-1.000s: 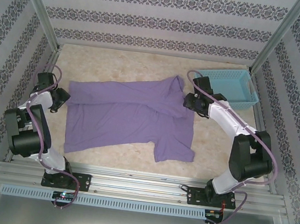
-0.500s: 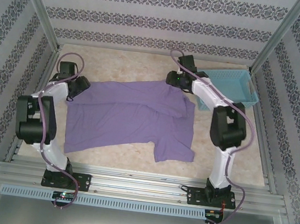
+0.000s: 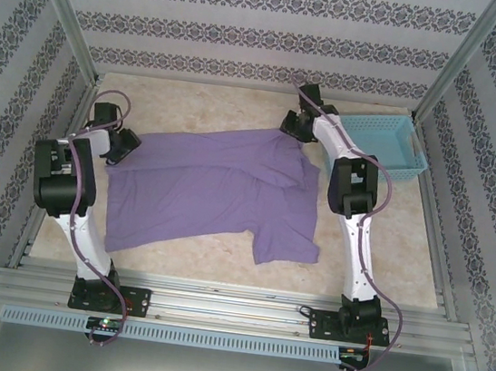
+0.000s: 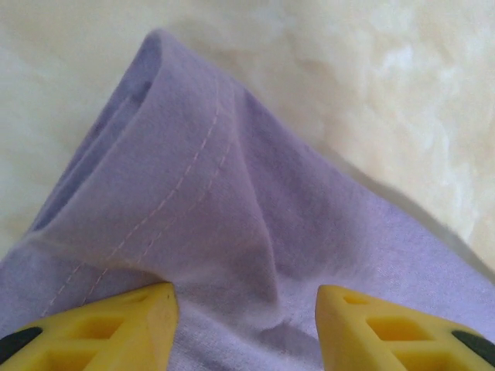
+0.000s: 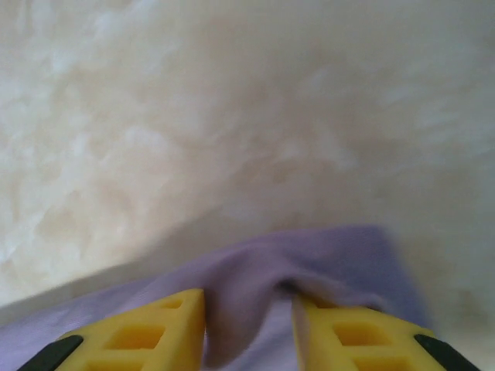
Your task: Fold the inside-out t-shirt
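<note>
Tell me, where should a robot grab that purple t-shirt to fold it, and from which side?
Probably its far corners, coming down from above. The t-shirt lies flat on the table, so only edges offer cloth to pinch. The left gripper straddles a stitched hem corner, jaws open; the right gripper has a ridge of cloth bunched between its jaws.

Lavender inside-out t-shirt [image 3: 215,190] laid spread on table [image 3: 194,105], long axis left to right, mostly flat. Short sleeve [image 3: 286,241] flared out toward near right. Overlapping fold seen across right half. Far-right corner drawn to point and bunched into small raised ridge. Far-left corner hemmed, double stitching row exposed, edge rolled slightly open.
</note>
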Motion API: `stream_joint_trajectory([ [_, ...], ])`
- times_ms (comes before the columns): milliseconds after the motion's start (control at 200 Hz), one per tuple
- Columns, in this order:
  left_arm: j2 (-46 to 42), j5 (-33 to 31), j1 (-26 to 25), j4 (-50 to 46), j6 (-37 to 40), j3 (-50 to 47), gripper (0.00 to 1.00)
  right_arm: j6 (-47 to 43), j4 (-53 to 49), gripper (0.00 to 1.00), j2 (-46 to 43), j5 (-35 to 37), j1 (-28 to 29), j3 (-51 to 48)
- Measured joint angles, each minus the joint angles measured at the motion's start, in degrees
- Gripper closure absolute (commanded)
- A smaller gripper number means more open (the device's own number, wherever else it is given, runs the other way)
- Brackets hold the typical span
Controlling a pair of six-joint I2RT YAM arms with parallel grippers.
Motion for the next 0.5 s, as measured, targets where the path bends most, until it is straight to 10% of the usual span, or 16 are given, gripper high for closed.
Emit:
stream_joint_trajectory([
  [500, -8.1, 1.3, -0.3, -6.7, -0.6, -0.5, 0.31, -4.7, -2.7, 0.53, -9.4, 0.2, 0.3, -5.9],
])
